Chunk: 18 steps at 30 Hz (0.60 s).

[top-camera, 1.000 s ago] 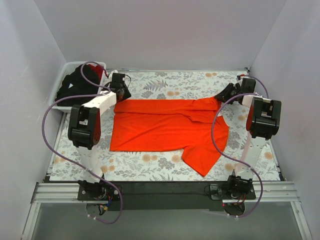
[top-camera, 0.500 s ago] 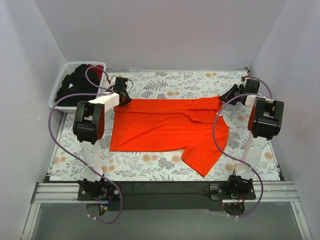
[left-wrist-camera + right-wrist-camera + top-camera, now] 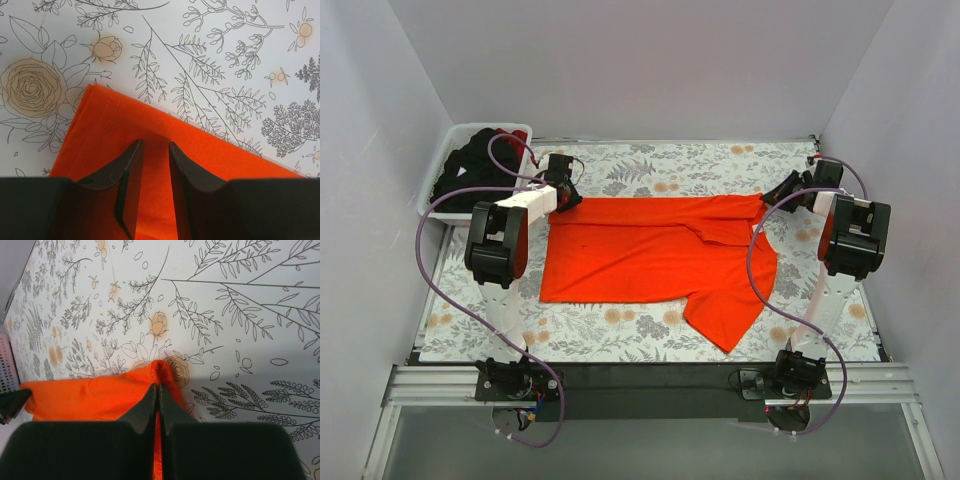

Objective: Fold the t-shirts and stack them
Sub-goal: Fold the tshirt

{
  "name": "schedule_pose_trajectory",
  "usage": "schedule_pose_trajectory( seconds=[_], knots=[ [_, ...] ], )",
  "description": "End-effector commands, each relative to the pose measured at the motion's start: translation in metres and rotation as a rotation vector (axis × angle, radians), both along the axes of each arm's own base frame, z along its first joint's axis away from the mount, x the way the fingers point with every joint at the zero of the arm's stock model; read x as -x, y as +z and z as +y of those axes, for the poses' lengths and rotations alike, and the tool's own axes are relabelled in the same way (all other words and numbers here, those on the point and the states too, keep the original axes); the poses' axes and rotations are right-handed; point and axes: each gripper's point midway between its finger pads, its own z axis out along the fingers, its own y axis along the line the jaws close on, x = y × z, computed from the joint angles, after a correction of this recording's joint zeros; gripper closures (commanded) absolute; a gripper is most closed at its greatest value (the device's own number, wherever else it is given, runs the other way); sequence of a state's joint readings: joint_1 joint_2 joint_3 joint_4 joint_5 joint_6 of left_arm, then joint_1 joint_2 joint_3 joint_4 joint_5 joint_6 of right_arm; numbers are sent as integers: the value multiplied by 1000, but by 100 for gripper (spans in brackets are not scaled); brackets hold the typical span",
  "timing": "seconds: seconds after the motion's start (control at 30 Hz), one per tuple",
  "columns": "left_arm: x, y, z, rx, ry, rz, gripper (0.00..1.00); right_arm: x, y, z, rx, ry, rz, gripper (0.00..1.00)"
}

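Top external: two arms, two pincers, both down at the far edge of the orange shirt. Far-left corner of the shirt under the left pincer, far-right corner at the right pincer, far edge of cloth drawn straight between the two. Left wrist: left pincer parted by a narrow gap, fingers standing over the corner of the orange shirt, orange cloth showing in the gap, stitched hem just left of the fingers; cannot tell whether cloth pinched or only straddled. Right wrist: right pincer closed tight, no gap, small raised fold of the orange shirt nipped at the tips, rest of cloth trailing off to the left along the desk. Shirt partly folded mid-desk, one sleeve poking toward near right, well apart from both pincers. Counts: one orange shirt on the floral desk; one white basket at the far-left corner, near the left pincer; inside it a heap of black cloth plus a bit of dark red cloth, number of shirts in the heap not countable. Two purple cables, one per arm.
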<state>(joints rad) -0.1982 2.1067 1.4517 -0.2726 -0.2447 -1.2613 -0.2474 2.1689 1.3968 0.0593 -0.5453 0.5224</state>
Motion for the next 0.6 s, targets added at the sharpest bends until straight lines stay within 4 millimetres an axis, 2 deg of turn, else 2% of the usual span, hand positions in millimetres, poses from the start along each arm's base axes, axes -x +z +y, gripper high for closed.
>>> schedule_pose_trajectory(
  seconds=[0.0, 0.23, 0.4, 0.57],
  knots=[
    [30, -27, 18, -36, 26, 119, 73, -15, 5, -13, 33, -20, -49, 97],
    [29, -24, 19, -42, 28, 109, 70, -27, 16, -25, 81, -74, -78, 97],
    [28, -24, 16, -25, 25, 111, 65, -24, 7, -16, 63, -27, -70, 95],
    [24, -11, 8, 10, -4, 87, 54, -17, 7, -13, 70, -12, -67, 78]
  ],
)
